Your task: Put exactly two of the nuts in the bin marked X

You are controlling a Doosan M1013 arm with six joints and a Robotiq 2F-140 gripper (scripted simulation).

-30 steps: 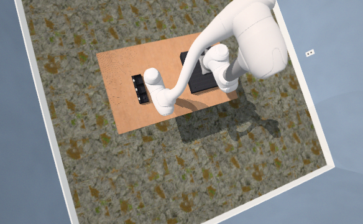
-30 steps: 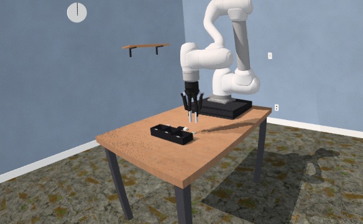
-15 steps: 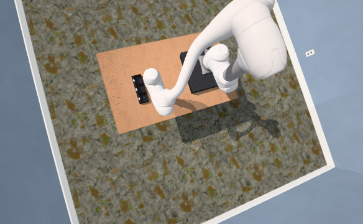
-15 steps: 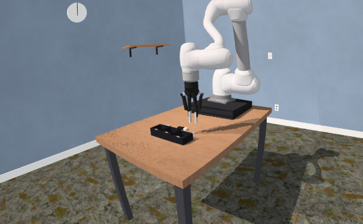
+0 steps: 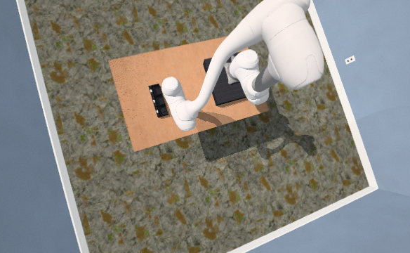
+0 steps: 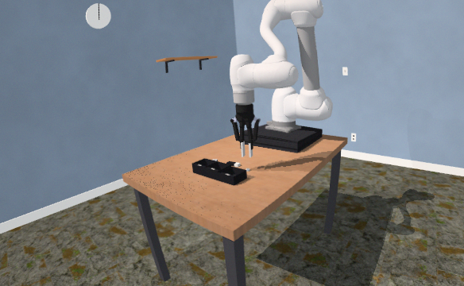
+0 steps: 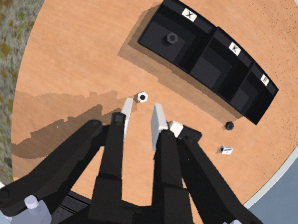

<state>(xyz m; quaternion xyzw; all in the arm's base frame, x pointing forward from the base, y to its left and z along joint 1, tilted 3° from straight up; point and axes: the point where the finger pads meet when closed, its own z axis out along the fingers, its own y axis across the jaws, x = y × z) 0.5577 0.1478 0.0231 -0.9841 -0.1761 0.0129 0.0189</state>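
A black bin row (image 7: 208,58) with three compartments lies on the wooden table; it also shows in the exterior and top views (image 6: 218,171) (image 5: 157,100). The end compartment carries the X label (image 7: 189,14) and holds one dark nut (image 7: 172,38). A white nut (image 7: 141,98) lies on the table just beyond my fingertips. A dark nut (image 7: 229,124) and a small white piece (image 7: 226,151) lie near the row's other end. My gripper (image 7: 142,110) hangs well above the table (image 6: 246,155), beside the bins. Its fingers stand narrowly apart with nothing between them.
The robot's black base plate (image 6: 285,137) stands at the back of the table. Another small white piece (image 7: 176,127) shows beside my right finger. The arm hides part of the table in the overhead view.
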